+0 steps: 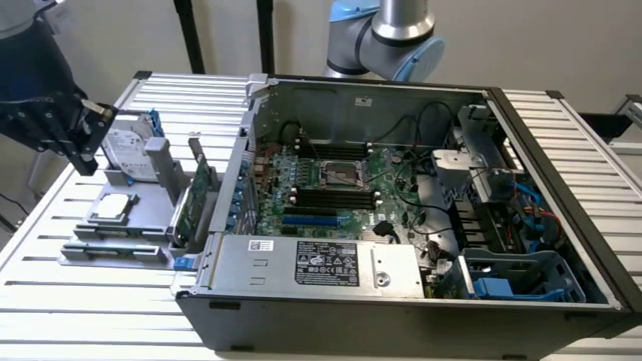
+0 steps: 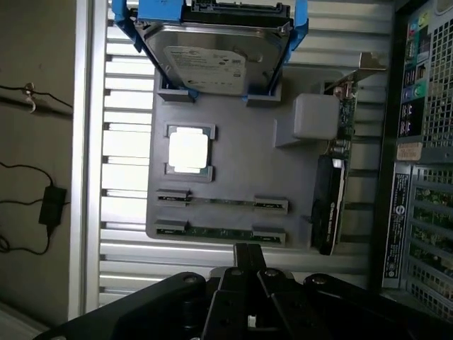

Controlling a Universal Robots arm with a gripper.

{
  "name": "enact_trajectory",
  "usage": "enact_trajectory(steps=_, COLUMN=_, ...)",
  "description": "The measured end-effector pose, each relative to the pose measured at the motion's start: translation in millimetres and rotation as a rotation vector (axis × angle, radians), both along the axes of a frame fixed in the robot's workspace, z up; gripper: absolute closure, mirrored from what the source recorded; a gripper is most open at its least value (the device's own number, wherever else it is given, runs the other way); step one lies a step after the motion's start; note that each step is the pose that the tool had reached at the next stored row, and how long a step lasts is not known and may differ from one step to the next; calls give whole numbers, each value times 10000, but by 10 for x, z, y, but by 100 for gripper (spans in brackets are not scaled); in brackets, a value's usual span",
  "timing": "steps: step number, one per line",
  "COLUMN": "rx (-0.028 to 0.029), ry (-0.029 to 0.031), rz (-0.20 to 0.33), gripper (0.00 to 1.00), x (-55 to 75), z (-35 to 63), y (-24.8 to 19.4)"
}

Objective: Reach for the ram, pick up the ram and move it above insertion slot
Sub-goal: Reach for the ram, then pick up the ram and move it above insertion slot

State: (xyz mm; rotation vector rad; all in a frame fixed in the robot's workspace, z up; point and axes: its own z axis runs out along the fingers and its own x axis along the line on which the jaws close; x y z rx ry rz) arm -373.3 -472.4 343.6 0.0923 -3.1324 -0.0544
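In the exterior view, the gripper hung clenched on nothing beside the hard drive. It was well apart from the ram, which lay in the grey tray. The insertion slot sat on the motherboard, and the power supply's black label was unreadable.

In the wrist view, the ram lay in the holder row nearest the gripper. The print on the drive's white sticker was too small to read.

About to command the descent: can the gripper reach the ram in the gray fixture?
Probably yes. The ram lies uncovered in the fixture's edge row, apart from the hard drive and upright card; the gripper hangs above the fixture.
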Motion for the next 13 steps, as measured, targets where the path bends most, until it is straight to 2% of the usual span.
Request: enact_trajectory(steps=13, rx=0, ry=1, rz=2371, gripper=89, x=0, z=-38, y=0)
